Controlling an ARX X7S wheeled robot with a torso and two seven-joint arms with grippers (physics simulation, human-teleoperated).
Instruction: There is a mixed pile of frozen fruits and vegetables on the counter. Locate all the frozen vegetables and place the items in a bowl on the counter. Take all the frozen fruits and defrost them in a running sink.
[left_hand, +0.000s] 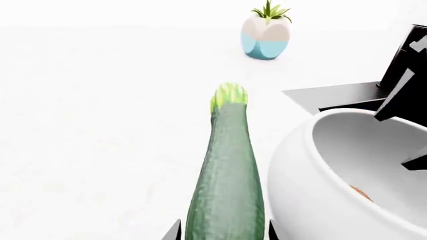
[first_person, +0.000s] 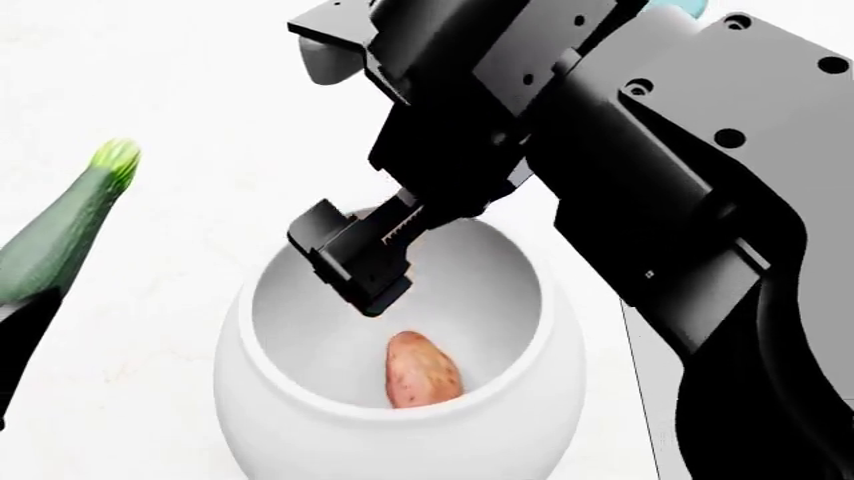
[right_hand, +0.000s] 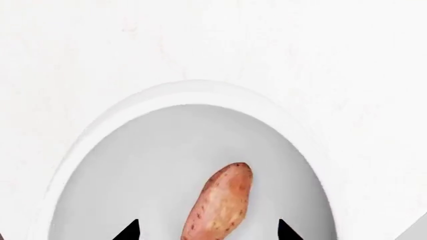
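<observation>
My left gripper (left_hand: 223, 231) is shut on the dark green zucchini (left_hand: 227, 170) and holds it off the counter (left_hand: 100, 125), just beside the white bowl (left_hand: 300, 185). The zucchini's light green stem end points away from the gripper. In the head view the zucchini (first_person: 60, 225) is left of the bowl (first_person: 267, 400). My right gripper (first_person: 360, 275) hangs open and empty over the bowl's mouth. The orange-pink sweet potato (first_person: 422, 372) lies on the bowl's bottom, and shows below the open jaws in the right wrist view (right_hand: 220, 202). The fruits are out of view, and the sink is partly in view.
A small light blue and white pot with a green plant (left_hand: 265, 35) stands on the counter beyond the zucchini's tip. My right arm's dark body (first_person: 667, 200) fills the head view's right side and reaches over the bowl (left_hand: 407, 85).
</observation>
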